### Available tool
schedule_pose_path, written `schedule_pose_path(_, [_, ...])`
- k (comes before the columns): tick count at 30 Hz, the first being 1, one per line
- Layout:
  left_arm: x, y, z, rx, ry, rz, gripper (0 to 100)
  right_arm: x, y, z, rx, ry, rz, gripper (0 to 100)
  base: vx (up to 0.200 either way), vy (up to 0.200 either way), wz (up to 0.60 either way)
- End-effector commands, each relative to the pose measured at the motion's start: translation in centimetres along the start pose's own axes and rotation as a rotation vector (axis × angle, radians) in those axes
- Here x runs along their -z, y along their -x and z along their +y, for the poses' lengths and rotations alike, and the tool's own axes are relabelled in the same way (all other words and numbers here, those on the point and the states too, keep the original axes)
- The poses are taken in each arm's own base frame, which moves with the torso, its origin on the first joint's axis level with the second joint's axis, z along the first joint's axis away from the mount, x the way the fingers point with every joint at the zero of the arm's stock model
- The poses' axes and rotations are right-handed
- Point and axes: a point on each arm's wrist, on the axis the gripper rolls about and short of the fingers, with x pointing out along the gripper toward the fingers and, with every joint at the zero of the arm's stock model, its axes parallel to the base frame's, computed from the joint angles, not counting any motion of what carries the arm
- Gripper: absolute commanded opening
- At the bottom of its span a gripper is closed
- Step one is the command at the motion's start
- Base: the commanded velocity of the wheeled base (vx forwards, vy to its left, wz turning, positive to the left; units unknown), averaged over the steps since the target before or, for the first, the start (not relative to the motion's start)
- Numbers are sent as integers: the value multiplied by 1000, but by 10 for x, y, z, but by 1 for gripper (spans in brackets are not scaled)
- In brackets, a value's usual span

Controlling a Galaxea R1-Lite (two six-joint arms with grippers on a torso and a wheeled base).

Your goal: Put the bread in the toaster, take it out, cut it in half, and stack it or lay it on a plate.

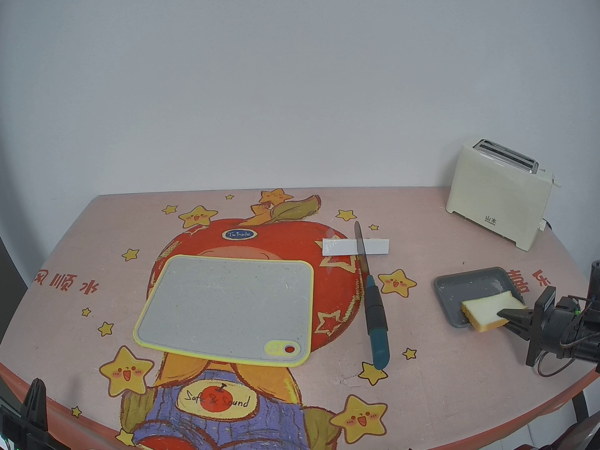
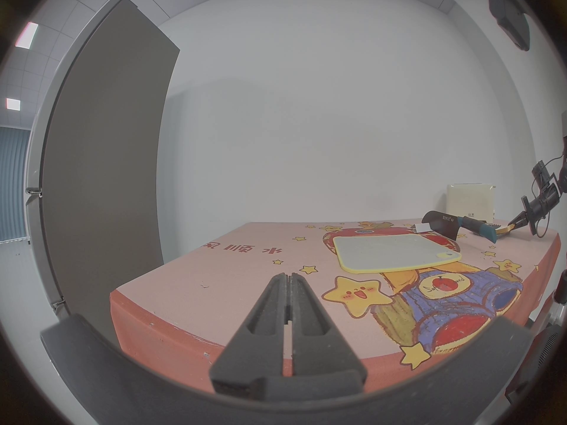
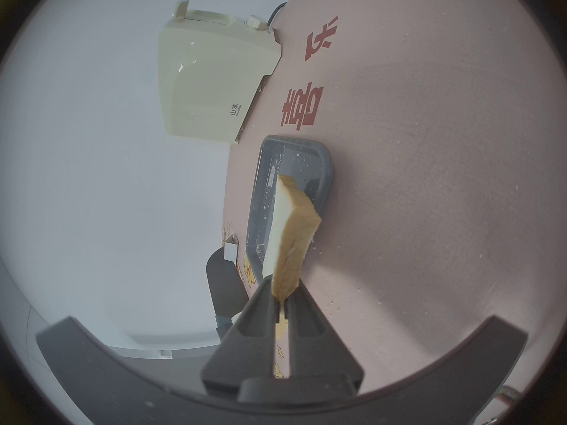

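The right gripper (image 1: 504, 313) is gripping a slice of white bread (image 1: 489, 311) by its crust edge, its fingers closed narrowly on the slice. The bread is lying roughly flat over the near right corner of a grey plate (image 1: 465, 280); whether it is resting on the rim or hanging just above it cannot be told. In the right wrist view the bread (image 3: 292, 231) is showing edge-on, sticking out from the gripper (image 3: 282, 295) across the plate (image 3: 316, 160). Behind the plate, a cream two-slot toaster (image 1: 500, 195) is standing at the far right of the cartoon-printed table (image 1: 462, 370), its slots facing up. A knife (image 1: 374, 301) with a teal and black handle is lying between the plate and a grey cutting board (image 1: 228, 307) edged in yellow, its blade crossing a white strip (image 1: 378, 246). The left gripper (image 2: 289, 281) is hanging off the table's near left corner, well apart from the bread, with its fingers pressed together and gripping nothing.
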Motion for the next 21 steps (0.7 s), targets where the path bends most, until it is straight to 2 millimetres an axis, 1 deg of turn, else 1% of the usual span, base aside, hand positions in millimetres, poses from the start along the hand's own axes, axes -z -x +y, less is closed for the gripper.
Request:
schedule_pose_path(1, [5, -1, 0, 0, 0, 16, 0, 0, 0, 1, -5, 2, 0, 0, 0, 0, 0])
schedule_pose_path(8, [5, -1, 0, 0, 0, 16, 0, 0, 1, 1, -8, 3, -2, 0, 0, 0, 0])
schedule_pose_path(13, [5, -1, 0, 0, 0, 16, 0, 0, 3, 6, -36, 15, -2, 0, 0, 0, 0])
schedule_pose_path(19, [5, -1, 0, 0, 0, 18, 0, -1, 5, 16, -78, 29, -16, 0, 0, 0, 0])
schedule_pose_path(21, [5, -1, 0, -1, 0, 15, 0, -1, 9, 22, -113, 38, -21, 0, 0, 0, 0])
